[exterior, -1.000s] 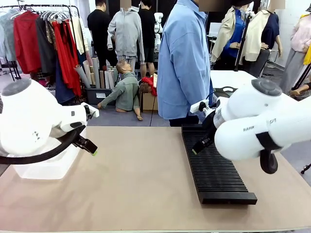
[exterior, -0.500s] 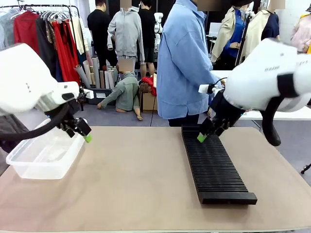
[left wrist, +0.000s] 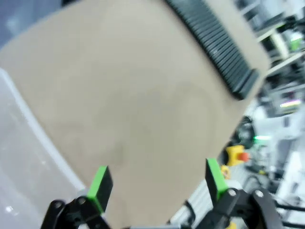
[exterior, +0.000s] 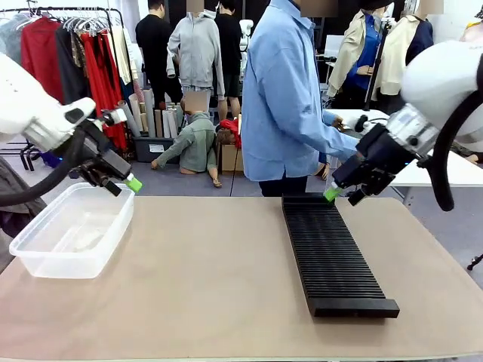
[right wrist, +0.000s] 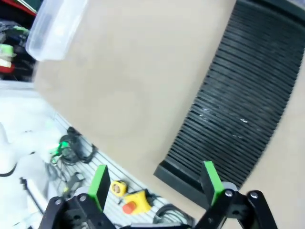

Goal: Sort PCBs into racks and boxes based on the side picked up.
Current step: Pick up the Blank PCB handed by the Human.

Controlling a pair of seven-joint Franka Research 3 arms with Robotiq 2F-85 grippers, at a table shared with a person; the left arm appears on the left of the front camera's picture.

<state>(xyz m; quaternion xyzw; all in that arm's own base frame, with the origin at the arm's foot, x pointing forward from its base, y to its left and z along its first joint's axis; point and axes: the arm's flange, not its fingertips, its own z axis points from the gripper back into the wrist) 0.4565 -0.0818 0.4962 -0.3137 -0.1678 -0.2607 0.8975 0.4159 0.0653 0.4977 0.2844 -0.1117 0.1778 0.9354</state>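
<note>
Spread wide and empty, the left claw [exterior: 127, 183] hovers by the far right corner of the tub [exterior: 45, 264], while the right claw [exterior: 333, 194], equally spread, hangs at the far end of the rack [exterior: 332, 256], each arm slanting down inward over the table [exterior: 211, 279].

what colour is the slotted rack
The rack is black; front view shows it best.

Worktop [exterior: 211, 286]: matt tan surface, smooth and even, uniformly dull. Rack [exterior: 332, 256]: matt black plastic, finely ribbed; box [exterior: 45, 260]: clear translucent plastic, smooth, with a faint sheen on its walls. Right arm [exterior: 445, 75]: smooth white casing, semi-gloss, hard-looking.
</note>
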